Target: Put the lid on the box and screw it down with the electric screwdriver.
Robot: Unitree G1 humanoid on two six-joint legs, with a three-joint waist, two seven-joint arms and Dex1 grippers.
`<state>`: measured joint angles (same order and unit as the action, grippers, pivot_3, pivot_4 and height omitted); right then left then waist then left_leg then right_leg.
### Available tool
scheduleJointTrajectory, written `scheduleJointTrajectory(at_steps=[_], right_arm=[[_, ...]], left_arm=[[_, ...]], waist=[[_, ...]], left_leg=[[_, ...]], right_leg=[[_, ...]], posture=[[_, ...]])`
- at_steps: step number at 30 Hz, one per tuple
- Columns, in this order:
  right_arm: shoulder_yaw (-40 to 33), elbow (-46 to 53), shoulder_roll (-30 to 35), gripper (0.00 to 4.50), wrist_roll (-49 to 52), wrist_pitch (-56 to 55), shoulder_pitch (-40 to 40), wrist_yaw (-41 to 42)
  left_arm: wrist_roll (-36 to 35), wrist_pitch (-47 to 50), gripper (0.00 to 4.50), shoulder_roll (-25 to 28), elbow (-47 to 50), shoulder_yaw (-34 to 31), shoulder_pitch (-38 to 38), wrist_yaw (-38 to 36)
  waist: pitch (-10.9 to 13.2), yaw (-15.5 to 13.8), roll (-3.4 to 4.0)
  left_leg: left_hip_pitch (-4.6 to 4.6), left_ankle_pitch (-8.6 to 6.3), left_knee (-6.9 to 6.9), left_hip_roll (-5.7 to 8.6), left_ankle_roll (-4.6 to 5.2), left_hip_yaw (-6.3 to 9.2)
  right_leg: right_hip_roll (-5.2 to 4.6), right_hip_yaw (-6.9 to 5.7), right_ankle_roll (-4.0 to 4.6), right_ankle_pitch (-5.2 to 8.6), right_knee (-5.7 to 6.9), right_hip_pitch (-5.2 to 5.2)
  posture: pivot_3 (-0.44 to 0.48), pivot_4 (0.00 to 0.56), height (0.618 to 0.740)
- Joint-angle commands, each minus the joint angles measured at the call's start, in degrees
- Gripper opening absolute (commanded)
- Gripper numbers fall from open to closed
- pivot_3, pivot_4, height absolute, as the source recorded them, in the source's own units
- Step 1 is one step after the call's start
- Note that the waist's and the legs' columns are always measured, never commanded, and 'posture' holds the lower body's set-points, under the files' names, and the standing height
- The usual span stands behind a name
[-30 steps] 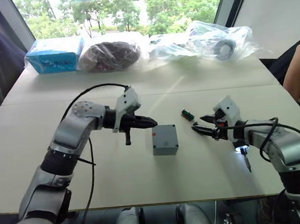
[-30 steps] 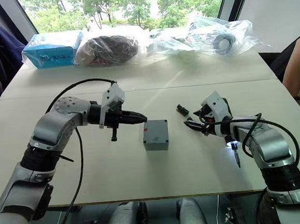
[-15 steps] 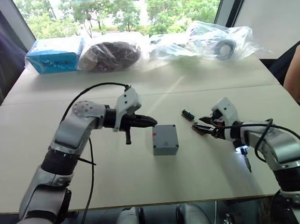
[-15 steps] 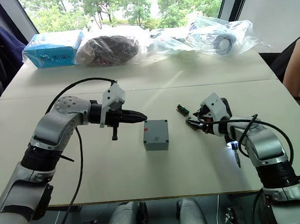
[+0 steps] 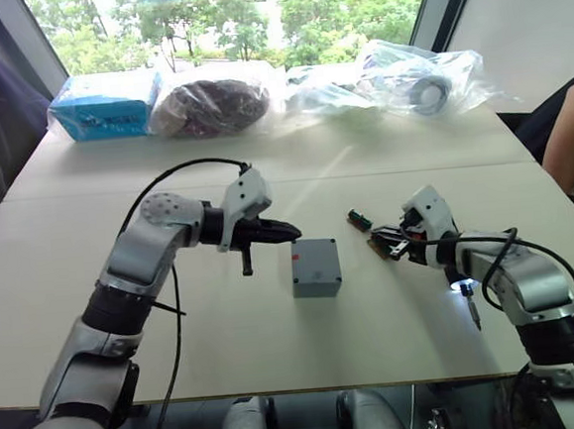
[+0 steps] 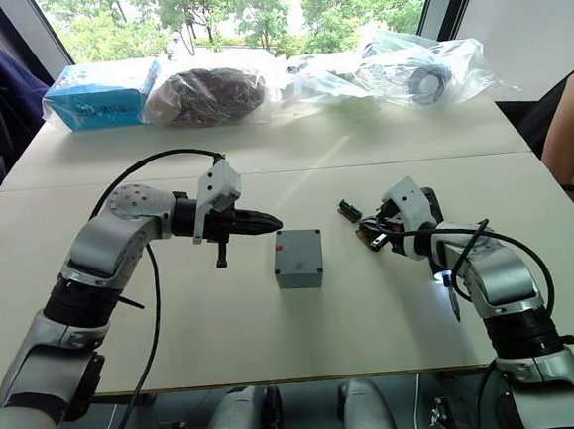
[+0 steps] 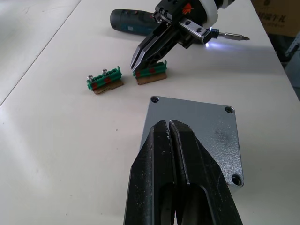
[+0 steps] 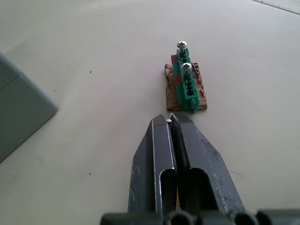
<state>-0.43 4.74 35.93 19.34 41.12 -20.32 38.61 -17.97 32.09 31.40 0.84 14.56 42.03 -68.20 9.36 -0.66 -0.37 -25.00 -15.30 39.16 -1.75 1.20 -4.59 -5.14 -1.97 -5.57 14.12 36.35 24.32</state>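
Readable text: none on any object.
Blue packet (image 5: 105, 103): print on its side is too small to read.
Box (image 5: 315, 266): a small red mark on its top, no legible characters.
Cardboard carton (image 7: 276, 9): faint dark lettering at the view's edge, not legible.

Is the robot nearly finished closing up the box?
About halfway. The lid already sits on the box. The right gripper is shut, down at a green screw holder. The electric screwdriver lies unheld on the table, so the screwing looks still to do.
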Motion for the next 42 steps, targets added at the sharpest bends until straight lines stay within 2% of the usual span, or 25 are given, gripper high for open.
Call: scheduleJointTrajectory(at_steps=[1,11,16,20,23,42], right_arm=[[-1.6,1.7,0.3,0.03,0.2,-1.5,-0.1,0.2],[-4.9,4.3,2.1,0.03,1.7,-2.7,-1.3,1.7],[-6.0,9.3,3.1,0.03,5.7,1.0,-3.7,3.6],[-3.5,15.6,0.8,0.03,9.7,5.6,-4.9,3.5],[-1.0,17.9,-0.8,0.03,9.9,6.6,-4.6,2.6],[3.8,16.0,-1.4,0.03,8.4,4.8,-2.5,2.8]], left_arm=[[0.0,-1.1,0.00,0.0,0.4,-0.4,0.5,0.1],[0.0,-1.0,0.00,-0.1,-0.4,-0.7,0.1,0.4],[-0.3,-0.7,0.00,1.0,-0.4,-1.4,-0.6,-0.1],[-0.6,-0.2,0.00,3.4,0.5,-1.9,-2.1,-1.2],[0.2,-0.4,0.00,3.6,-0.4,-2.2,-2.4,0.8],[-2.4,3.2,0.00,3.8,4.2,-3.2,-3.7,2.2]], waist=[[0.0,0.0,0.00],[0.0,0.0,0.00],[0.0,0.0,0.00],[0.0,0.2,0.00],[0.0,0.1,0.00],[0.0,0.0,0.00]], left_leg=[[0.00,0.00,0.00,0.00,0.00,0.00],[0.00,0.00,0.00,0.00,0.00,0.00],[0.00,0.00,0.00,0.00,0.00,0.00],[0.00,0.00,0.00,-0.06,0.00,0.03],[0.02,0.00,-0.01,-0.07,0.00,0.05],[0.02,0.00,0.00,-0.03,0.00,0.03]], right_leg=[[0.00,0.00,0.00,0.00,0.00,0.00],[0.00,0.00,0.00,0.00,0.00,0.00],[0.00,0.00,-0.01,0.00,0.01,0.00],[0.06,0.00,-0.01,0.00,0.02,0.02],[0.07,-0.01,0.00,0.00,0.06,0.02],[0.07,0.06,0.00,0.00,0.05,0.00]], posture=[[0.000,0.150,0.740],[0.000,0.150,0.740],[0.000,0.150,0.740],[0.000,0.150,0.740],[0.000,0.150,0.740],[0.000,0.150,0.740]])
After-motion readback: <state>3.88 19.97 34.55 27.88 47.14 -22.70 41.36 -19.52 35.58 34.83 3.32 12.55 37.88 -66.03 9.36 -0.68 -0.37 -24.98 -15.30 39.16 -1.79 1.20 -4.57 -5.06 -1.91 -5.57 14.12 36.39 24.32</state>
